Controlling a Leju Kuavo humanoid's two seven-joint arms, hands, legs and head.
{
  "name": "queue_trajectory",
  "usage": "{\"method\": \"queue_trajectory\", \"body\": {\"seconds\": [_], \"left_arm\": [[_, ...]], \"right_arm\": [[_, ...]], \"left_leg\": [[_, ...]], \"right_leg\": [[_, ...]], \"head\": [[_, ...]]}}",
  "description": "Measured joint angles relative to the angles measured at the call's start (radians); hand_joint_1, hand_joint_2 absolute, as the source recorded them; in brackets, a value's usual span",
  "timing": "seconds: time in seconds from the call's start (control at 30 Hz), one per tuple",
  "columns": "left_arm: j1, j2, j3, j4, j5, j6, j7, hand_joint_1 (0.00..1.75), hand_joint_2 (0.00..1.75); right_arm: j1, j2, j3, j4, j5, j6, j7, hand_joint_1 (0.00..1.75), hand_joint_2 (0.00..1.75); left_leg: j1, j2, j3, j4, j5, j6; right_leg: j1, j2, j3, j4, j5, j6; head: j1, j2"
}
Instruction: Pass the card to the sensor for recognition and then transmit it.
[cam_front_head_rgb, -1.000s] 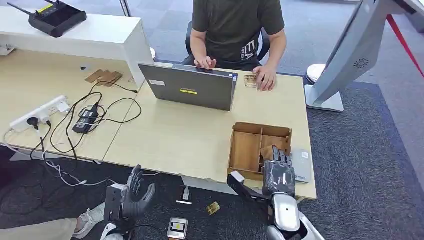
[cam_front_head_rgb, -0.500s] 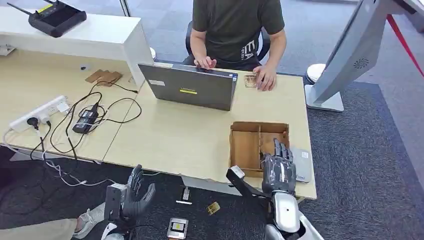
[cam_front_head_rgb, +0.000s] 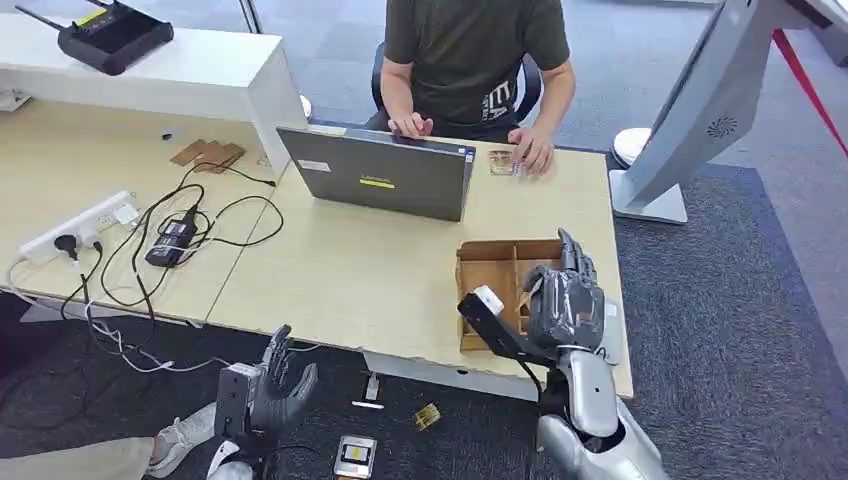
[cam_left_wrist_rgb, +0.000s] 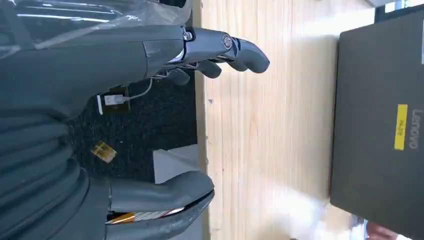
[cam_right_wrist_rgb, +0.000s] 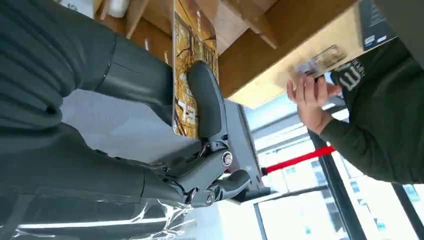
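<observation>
Right hand (cam_front_head_rgb: 565, 300) raised, card (cam_right_wrist_rgb: 192, 60) pinched.

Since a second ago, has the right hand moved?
Yes. The right hand, pinching a card, has lifted away from the table's near edge and now sits farther up over the wooden box, toward the laptop.

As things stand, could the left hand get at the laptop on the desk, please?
Probably not without a big move: the left hand hangs open below the desk's near edge, while the laptop sits at the far side by the person.
</observation>
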Motion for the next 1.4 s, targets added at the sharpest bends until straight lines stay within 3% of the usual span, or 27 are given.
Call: {"method": "queue_trajectory", "body": {"seconds": [0.1, 0.37, 0.7, 1.03, 1.07, 1.1, 1.3, 1.33, 1.4], "left_arm": [[-0.017, -0.010, -0.002, 0.010, -0.003, -0.011, 0.004, 0.00, 1.75], [-0.031, -0.023, -0.006, 0.028, -0.008, -0.014, 0.010, 0.00, 1.75], [-0.063, -0.050, -0.052, 0.053, 0.008, -0.011, 0.012, 0.00, 1.75], [-0.080, -0.055, -0.076, 0.073, 0.020, -0.006, 0.007, 0.00, 1.75], [-0.080, -0.055, -0.076, 0.074, 0.020, -0.007, 0.007, 0.00, 1.75], [-0.081, -0.055, -0.076, 0.076, 0.019, -0.008, 0.007, 0.00, 1.75], [-0.079, -0.055, -0.076, 0.082, 0.005, 0.000, 0.007, 0.00, 1.75], [-0.078, -0.055, -0.076, 0.082, 0.005, 0.002, 0.007, 0.00, 1.75], [-0.074, -0.054, -0.076, 0.082, 0.005, 0.014, 0.008, 0.00, 1.75]], "right_arm": [[-0.049, 0.011, 0.002, 0.029, -0.073, 0.005, -0.010, 1.75, 1.75], [-0.100, 0.030, 0.007, 0.079, -0.123, 0.000, -0.015, 1.75, 1.75], [-0.184, 0.094, 0.032, 0.245, -0.272, -0.099, -0.028, 1.75, 1.75], [-0.224, 0.102, 0.050, 0.333, -0.318, -0.155, -0.042, 1.75, 1.75], [-0.228, 0.103, 0.051, 0.342, -0.319, -0.161, -0.045, 1.48, 1.75], [-0.231, 0.103, 0.051, 0.348, -0.319, -0.167, -0.046, 0.00, 1.75], [-0.230, 0.102, 0.036, 0.379, -0.398, -0.368, -0.079, 0.00, 1.75], [-0.227, 0.102, 0.026, 0.381, -0.443, -0.391, -0.110, 0.00, 1.75], [-0.208, 0.108, -0.015, 0.379, -0.640, -0.396, -0.296, 0.00, 1.75]], "left_leg": [[0.000, 0.000, 0.000, 0.000, 0.000, 0.000], [0.000, 0.000, -0.001, 0.000, 0.000, 0.000], [0.000, 0.000, -0.001, 0.000, 0.000, 0.000], [0.000, 0.000, -0.001, 0.000, 0.000, 0.000], [0.000, 0.000, -0.001, 0.000, 0.000, 0.000], [0.000, 0.000, -0.001, 0.000, 0.000, 0.000], [0.000, 0.000, 0.000, 0.000, 0.000, 0.000], [0.000, 0.000, 0.000, 0.000, 0.000, 0.000], [0.000, 0.000, 0.000, 0.000, 0.000, 0.000]], "right_leg": [[0.000, 0.000, 0.000, 0.000, 0.000, 0.000], [0.000, 0.000, -0.001, 0.000, 0.000, 0.000], [0.000, 0.001, -0.001, 0.000, 0.000, 0.000], [0.000, 0.001, -0.001, 0.000, 0.000, 0.000], [0.000, 0.001, -0.001, 0.000, 0.000, 0.000], [0.000, 0.001, -0.001, 0.000, 0.000, 0.000], [0.000, 0.001, -0.001, 0.000, 0.000, 0.000], [0.000, 0.001, -0.001, 0.000, 0.000, 0.000], [0.000, 0.001, 0.000, 0.000, 0.000, 0.000]], "head": [[0.000, 0.000], [0.000, 0.000], [0.000, 0.000], [0.000, 0.000], [0.000, 0.000], [-0.001, 0.000], [0.000, 0.000], [0.000, 0.000], [0.000, 0.000]]}}
